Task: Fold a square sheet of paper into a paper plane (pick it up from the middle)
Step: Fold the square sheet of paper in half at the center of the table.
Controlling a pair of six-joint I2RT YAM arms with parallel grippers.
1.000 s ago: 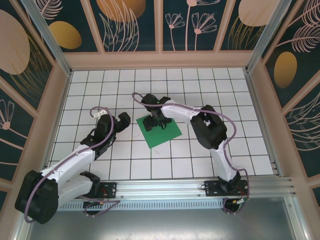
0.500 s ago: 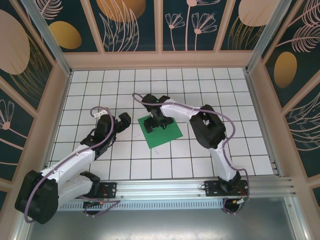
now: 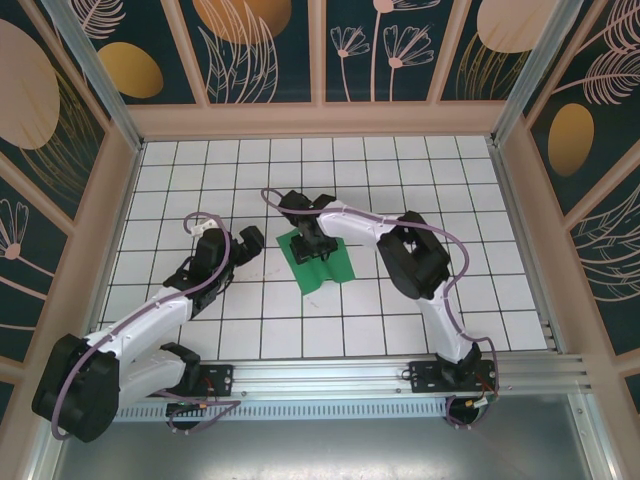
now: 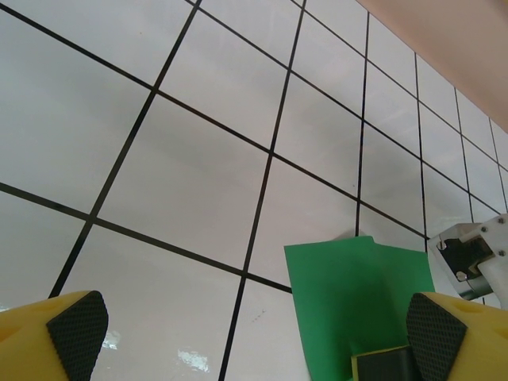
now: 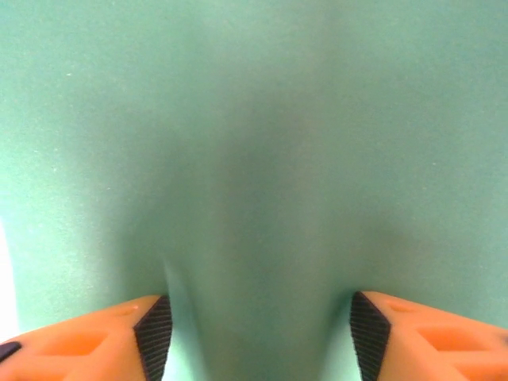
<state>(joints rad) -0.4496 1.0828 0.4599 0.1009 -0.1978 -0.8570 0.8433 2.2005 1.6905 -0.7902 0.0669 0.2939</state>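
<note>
Right gripper [image 5: 258, 337] — jaws drawn partway in, set down on the square sheet of paper [image 5: 254, 143] at its middle. In the wrist view the black pads [image 5: 155, 337] of the orange fingers stand one on each side of a ridge of green paper that humps up between them. Both pads lie against its flanks, so the paper is pinched there and not flat. The paper surface is blurred with closeness.

From above, the right gripper points down onto the sheet, and its arm reaches in from the right and covers the sheet's far part. The sheet sits near the middle of the white tiled table [image 3: 400, 320], turned at an angle to the tile lines, with its near corner toward the arm bases.

Left gripper [image 4: 255, 327] — jaws spread wide, nothing between them but bare tile. Its fingers are yellow, with a black pad at each bottom corner of its wrist view. Ahead and to the right lies a corner of the green sheet, one side creased upward off the tile. From above, the left gripper sits just left of the sheet, apart from it.
</note>
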